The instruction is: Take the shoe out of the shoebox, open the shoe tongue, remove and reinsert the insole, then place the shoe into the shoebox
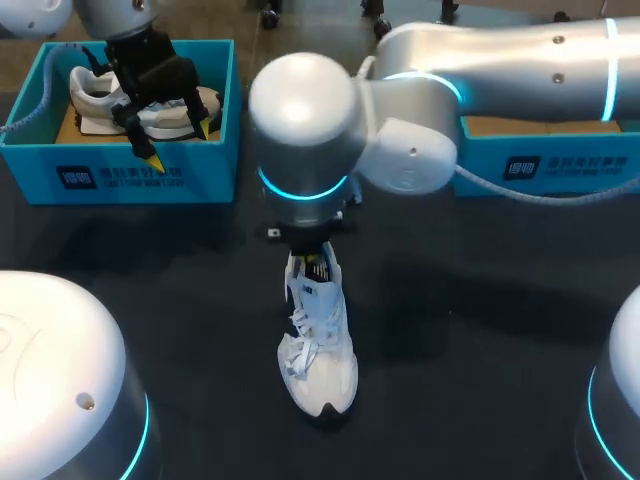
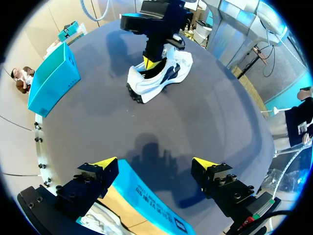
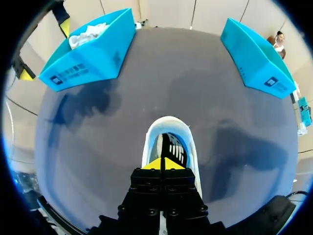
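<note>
Judging by how things lie, the first step is done and the work is now at the mouth of the shoe [image 1: 320, 350]: it stands upright at the middle of the table [image 1: 480, 330], toe towards 6 o'clock and heel towards 12, outside both boxes. The right gripper [image 3: 163, 164] comes down at the heel end with its yellow tips pressed together and dipped into the opening. I cannot tell whether they pinch the tongue, the edge of the insole or nothing at all, so this is either the tongue-opening or the insole-pulling step. The left gripper [image 1: 177, 143] hangs at about 10 o'clock with its fingers spread wide and holding nothing. It sits over the left shoebox [image 1: 140, 185], where a second shoe [image 1: 95, 100] lies. Next, I judge, the right gripper needs a firm pinch on the insole's heel edge and a slow upward draw. As nothing steadies the shoe, it may lift or tip, and the left arm could come over to pin it. As for writing, a dark label [image 1: 120, 178] with pale print sits on the left box's front wall, with a similar one on the right shoebox [image 1: 590, 150] at 2 o'clock; I leave both unread.
</note>
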You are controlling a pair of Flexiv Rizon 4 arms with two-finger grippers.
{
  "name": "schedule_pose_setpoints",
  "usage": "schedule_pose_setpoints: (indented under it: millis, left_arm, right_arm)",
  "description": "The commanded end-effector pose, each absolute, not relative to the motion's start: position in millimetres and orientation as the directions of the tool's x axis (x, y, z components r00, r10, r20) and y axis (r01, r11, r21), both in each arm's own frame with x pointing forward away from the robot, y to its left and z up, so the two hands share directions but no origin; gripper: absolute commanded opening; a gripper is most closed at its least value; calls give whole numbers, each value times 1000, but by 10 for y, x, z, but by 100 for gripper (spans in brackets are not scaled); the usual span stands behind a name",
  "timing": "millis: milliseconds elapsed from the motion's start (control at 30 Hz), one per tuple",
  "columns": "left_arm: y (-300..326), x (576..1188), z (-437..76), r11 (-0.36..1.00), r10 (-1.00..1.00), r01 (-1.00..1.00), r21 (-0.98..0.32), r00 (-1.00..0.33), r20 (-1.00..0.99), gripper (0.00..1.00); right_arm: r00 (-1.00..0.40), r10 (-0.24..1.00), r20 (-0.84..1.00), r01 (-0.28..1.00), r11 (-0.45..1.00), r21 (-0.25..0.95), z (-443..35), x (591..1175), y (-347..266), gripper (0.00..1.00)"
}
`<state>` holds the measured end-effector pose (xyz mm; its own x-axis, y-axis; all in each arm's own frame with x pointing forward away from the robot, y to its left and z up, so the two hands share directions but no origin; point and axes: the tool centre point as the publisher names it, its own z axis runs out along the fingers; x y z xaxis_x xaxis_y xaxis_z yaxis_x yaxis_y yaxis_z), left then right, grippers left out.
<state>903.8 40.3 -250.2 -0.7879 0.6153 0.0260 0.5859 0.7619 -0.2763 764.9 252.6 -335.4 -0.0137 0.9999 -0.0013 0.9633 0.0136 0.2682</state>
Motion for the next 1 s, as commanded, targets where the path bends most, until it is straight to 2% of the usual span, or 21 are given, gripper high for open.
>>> schedule_pose_setpoints:
  millis: [33, 333, 1000]
  left_arm:
    - [407, 9037, -2497, 762, 616, 587, -274, -787, 27, 100]
    - [407, 9037, -2497, 762, 616, 587, -274, -787, 27, 100]
    - [407, 9037, -2497, 762, 616, 587, -274, -787, 27, 100]
  right_arm:
    - [23, 998, -57, 958, -6, 287, -3365, 7665, 2570, 0]
    - [47, 995, -88, 953, -19, 303, -3481, 7737, 2401, 0]
    - [-8, 991, -130, 962, 43, 270, -3864, 7949, 2317, 0]
